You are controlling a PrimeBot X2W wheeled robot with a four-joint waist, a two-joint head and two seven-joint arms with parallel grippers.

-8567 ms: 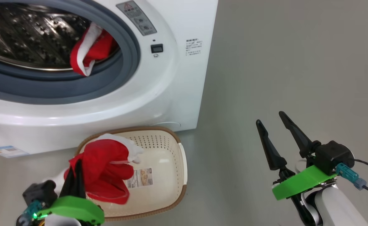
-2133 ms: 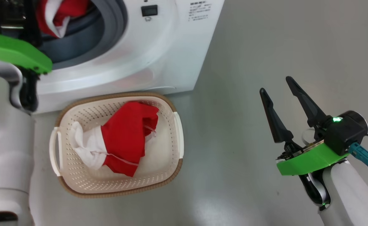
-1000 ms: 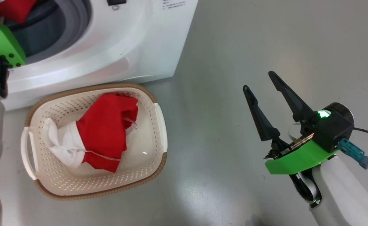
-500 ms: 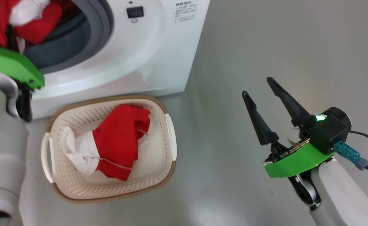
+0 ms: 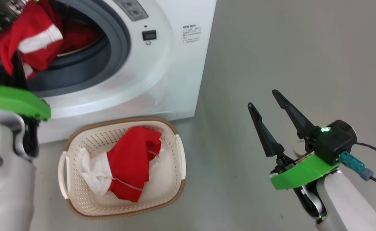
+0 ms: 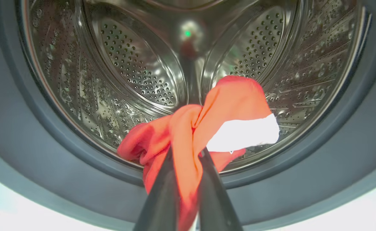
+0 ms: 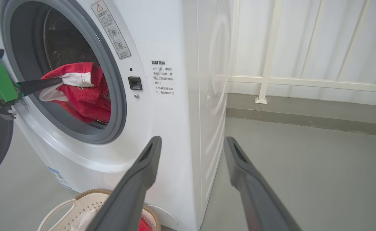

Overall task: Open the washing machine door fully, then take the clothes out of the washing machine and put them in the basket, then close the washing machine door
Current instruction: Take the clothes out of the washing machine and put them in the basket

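Garment [image 6: 226, 106]: red and white, at the washing machine [image 5: 162, 73] mouth
Left gripper [image 6: 186, 150]: clamped on its bunched middle
Right gripper [image 5: 261, 98]: spread, empty, right of the washing machine
Handling: soft, light, limp; may trail; bunched hold suits
Basket [image 5: 120, 121]: below the washing machine front

Printed on the washer [image 7: 181, 134] front, centre of the right wrist view: a Chinese notice [image 7: 163, 77] headed "温馨提示:", smaller lines beneath too small to read surely. Upper left, a grey sticker [image 7: 111, 29] with a red warning triangle, print illegible.
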